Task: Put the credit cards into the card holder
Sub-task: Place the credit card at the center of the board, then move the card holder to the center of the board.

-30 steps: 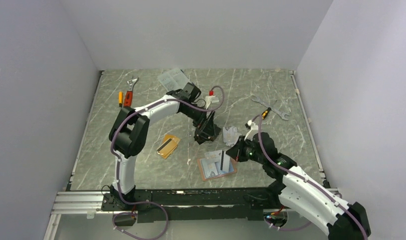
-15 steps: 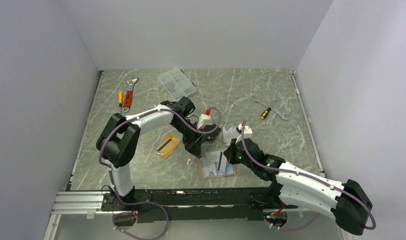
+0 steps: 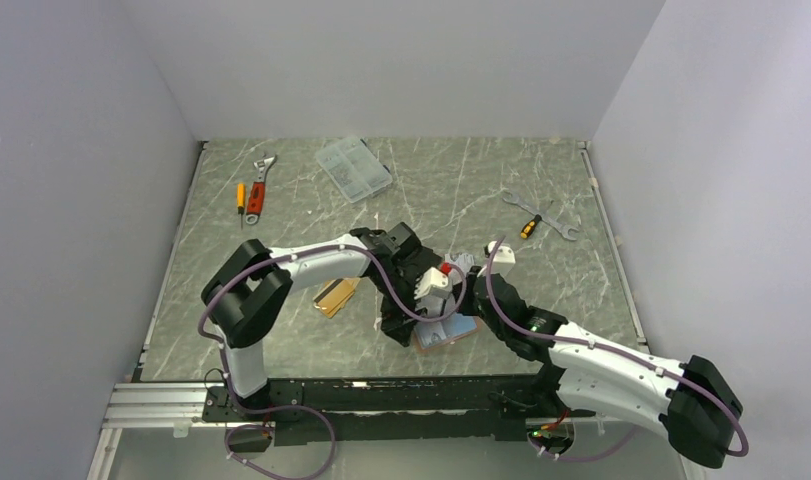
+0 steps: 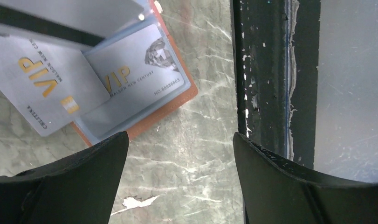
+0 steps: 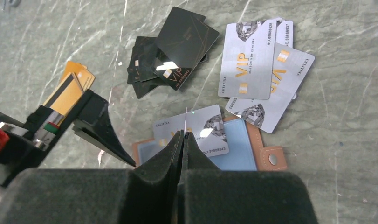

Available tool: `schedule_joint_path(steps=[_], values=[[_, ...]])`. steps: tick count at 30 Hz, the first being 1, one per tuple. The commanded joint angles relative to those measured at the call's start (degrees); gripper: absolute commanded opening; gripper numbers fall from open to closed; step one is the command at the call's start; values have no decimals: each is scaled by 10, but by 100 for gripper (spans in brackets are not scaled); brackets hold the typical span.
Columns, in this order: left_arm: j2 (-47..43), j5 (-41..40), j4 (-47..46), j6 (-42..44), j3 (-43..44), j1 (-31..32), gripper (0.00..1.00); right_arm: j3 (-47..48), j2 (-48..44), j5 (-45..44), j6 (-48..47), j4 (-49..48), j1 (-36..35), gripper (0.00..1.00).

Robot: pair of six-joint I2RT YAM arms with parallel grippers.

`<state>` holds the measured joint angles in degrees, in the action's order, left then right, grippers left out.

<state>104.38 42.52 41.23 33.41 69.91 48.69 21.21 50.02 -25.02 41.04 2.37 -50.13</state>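
The card holder (image 5: 245, 151) lies open on the table, pale-blue inside up, snap tab to the right. One silver credit card (image 4: 131, 79) sits in its sleeve and another silver card (image 4: 42, 93) lies loose across its edge. My right gripper (image 5: 183, 135) is shut on a thin card seen edge-on, held upright over the holder. My left gripper (image 4: 180, 136) hangs open over bare table beside the holder's corner (image 4: 177, 100), holding nothing. More silver cards (image 5: 252, 60) and orange cards (image 5: 72, 88) lie on the table. In the top view both grippers meet at the holder (image 3: 451, 336).
A pile of black cards (image 5: 177, 46) lies beyond the holder. The black frame rail (image 4: 266, 84) runs just past my left gripper. At the back are a clear compartment box (image 3: 353, 168), a wrench, two screwdrivers (image 3: 528, 225) and an adjustable wrench (image 3: 258, 185).
My left arm swung from the black cards toward the near edge, stopping beside the card holder. My right gripper shifted slightly away from the near edge over the holder with its card.
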Motion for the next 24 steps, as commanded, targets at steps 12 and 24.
schedule_joint_path(steps=[12,24], values=[[34,-49,-81,17,21,79,89,-31,25,0,37,-73,-2,0],[33,-80,-40,83,4,106,86,3,79,-35,-1,-121,7,0]])
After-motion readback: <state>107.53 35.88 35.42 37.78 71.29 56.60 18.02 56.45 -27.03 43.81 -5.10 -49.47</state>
